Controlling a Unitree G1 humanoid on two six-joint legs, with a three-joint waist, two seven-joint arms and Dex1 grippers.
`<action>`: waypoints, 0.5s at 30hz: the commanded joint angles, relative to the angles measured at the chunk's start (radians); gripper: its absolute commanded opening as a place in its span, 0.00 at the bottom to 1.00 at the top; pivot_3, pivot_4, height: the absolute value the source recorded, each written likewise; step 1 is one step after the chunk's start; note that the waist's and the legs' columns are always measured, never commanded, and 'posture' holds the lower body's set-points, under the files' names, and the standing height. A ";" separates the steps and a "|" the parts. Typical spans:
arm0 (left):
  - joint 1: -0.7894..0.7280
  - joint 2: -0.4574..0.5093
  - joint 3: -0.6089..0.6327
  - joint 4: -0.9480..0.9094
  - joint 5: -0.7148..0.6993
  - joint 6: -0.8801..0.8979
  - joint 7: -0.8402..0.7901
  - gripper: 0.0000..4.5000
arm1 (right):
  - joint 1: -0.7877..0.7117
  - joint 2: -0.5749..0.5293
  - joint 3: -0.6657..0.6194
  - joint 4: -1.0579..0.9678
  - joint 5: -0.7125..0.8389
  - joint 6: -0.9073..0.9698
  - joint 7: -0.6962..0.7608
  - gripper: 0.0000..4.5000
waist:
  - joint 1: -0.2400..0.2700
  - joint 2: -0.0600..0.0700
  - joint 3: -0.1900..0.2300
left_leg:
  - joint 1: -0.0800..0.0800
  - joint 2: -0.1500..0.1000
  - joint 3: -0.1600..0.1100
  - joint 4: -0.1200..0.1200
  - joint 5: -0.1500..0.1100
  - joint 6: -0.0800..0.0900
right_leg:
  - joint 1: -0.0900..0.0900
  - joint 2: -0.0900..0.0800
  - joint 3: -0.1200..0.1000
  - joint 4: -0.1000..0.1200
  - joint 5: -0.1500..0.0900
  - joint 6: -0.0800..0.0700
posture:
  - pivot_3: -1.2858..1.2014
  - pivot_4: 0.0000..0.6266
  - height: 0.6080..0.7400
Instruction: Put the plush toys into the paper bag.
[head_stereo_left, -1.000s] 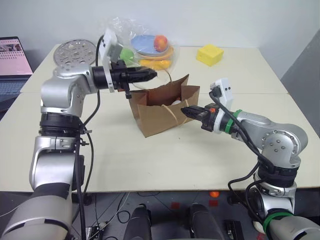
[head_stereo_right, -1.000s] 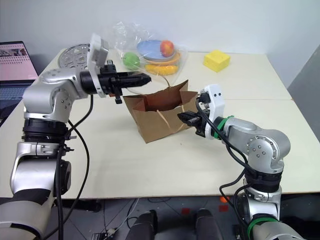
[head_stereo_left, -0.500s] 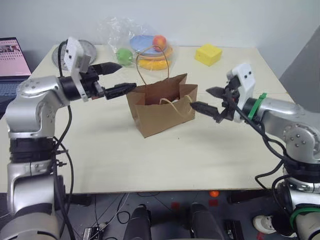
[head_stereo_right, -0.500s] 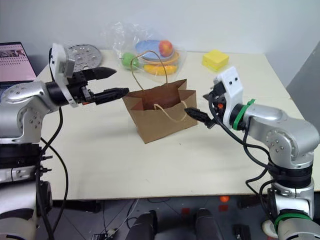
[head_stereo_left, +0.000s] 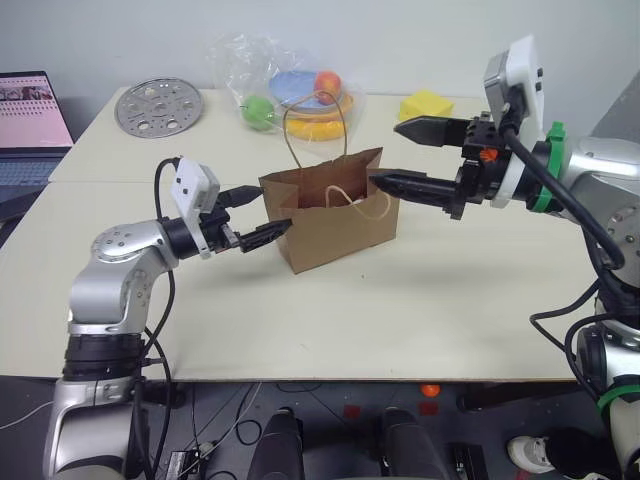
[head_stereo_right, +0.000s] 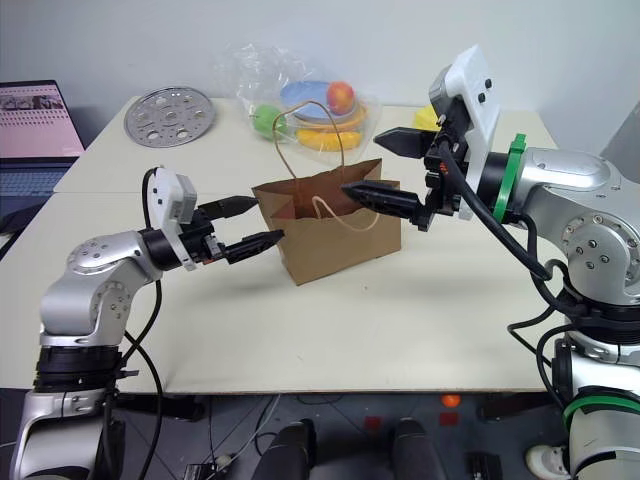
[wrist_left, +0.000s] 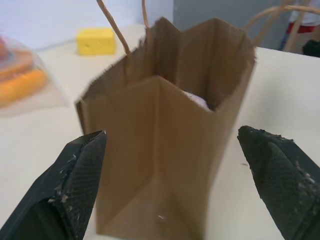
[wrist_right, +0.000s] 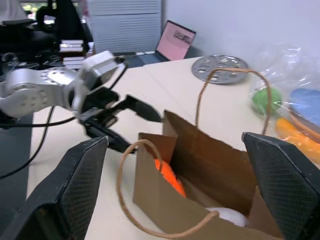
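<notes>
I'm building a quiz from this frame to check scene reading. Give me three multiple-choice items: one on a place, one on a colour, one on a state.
1. Where is the carrot toy?
A. On the table
B. Inside the paper bag
C. In the right gripper

2. What colour is the block at the table's far edge?
A. Yellow
B. Blue
C. Red

3. How do both grippers stand?
A. Shut on the handles
B. One shut
C. Open, holding nothing

Answers:
1 B: the carrot toy shows inside the paper bag.
2 A: the block is yellow.
3 C: left gripper and right gripper have spread, empty fingers.
</notes>
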 joint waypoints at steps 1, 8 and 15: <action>-0.035 -0.029 -0.015 0.038 0.040 -0.098 0.033 1.00 | -0.024 -0.015 0.001 -0.042 0.016 -0.012 0.008 1.00 | 0.000 0.000 0.000 | 0.000 0.000 0.000 0.000 0.000 0.000 | 0.000 0.000 0.000 0.000 0.000 0.000 | 0.52 0.24 1.00; -0.039 -0.049 -0.006 0.049 0.048 -0.140 0.075 1.00 | 0.000 -0.039 0.004 -0.048 0.004 -0.028 0.011 1.00 | -0.001 0.000 0.000 | 0.000 0.000 0.000 -0.001 0.000 0.000 | 0.000 0.000 0.000 0.000 0.000 0.000 | 0.52 0.24 1.00; -0.025 -0.070 0.016 0.046 0.063 -0.215 0.151 1.00 | 0.004 -0.042 0.008 -0.052 0.004 -0.022 -0.019 1.00 | -0.001 0.000 0.000 | 0.000 0.000 0.000 0.000 0.000 0.000 | 0.000 0.000 0.000 0.000 0.000 0.000 | 0.52 0.24 1.00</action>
